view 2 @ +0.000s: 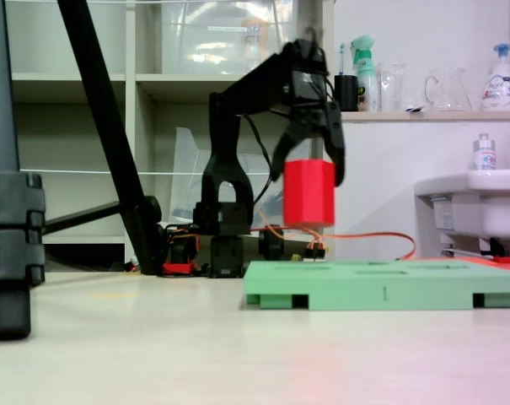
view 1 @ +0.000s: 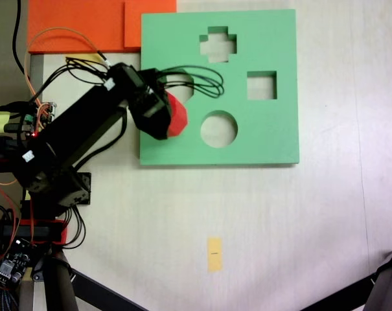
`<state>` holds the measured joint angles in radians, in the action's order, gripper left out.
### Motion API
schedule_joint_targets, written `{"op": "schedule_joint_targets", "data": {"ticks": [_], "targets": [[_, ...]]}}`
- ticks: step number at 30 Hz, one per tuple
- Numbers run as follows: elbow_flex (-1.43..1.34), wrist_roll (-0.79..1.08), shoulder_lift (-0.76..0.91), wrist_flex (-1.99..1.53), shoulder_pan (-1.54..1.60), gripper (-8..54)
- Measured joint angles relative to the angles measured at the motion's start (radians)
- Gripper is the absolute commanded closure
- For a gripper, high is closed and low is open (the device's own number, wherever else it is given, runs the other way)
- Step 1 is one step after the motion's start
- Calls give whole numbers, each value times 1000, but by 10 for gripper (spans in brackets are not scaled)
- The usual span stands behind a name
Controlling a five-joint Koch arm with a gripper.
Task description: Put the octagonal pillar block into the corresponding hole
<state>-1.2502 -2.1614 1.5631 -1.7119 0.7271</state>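
Three other cutouts (view 1: 219,129) beside gripper (view 2: 309,173)

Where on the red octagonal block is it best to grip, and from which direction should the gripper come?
Grip the octagonal pillar block on its upper part, across two opposite flat side faces, coming from above. It hangs upright over the green board, and the gripper already holds it this way. This probably leaves the lower end free to enter the hole.

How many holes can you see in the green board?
3 show clearly in the green board, seen from above: a cross-shaped hole at the top, a square hole to the right, a round hole below. Another sits partly hidden behind the arm.
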Motion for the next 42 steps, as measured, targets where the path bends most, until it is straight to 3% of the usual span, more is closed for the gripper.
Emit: {"op": "schedule_joint_targets", "data": {"ticks": [15,36,39,42], "targets": [[-2,-247,-153,184,107,241],[-2,-235,-261,261,133,234],[-2,-232,-284,268,133,223],[-2,-229,-333,287,127,149]]}}
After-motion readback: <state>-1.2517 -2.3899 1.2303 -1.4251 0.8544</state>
